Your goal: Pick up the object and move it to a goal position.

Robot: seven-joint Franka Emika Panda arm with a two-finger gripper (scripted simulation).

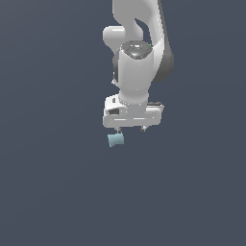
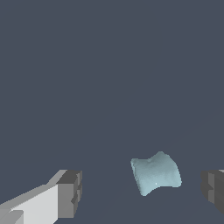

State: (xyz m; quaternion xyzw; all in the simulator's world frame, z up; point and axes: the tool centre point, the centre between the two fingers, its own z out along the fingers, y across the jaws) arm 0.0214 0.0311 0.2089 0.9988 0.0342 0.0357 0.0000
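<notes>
Pale teal object (image 2: 155,173): on the grey floor, at 7 o'clock under the gripper (image 1: 130,129), between its fingers (image 2: 70,193).
Fingers: spread apart, touching nothing.
Progress: not yet grasped; lifting and carrying remain.

The white gripper (image 1: 130,128) hangs from the arm, its short fingers spread apart. The pale teal object (image 1: 115,140) lies just below the finger on the exterior view's left.

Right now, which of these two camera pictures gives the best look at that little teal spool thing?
The wrist view: the teal spool looks large there, its pinched waist and flared ends plain, lying between the open jaws but nearer one. In the exterior view it is only a tiny shape just under the gripper.
</notes>
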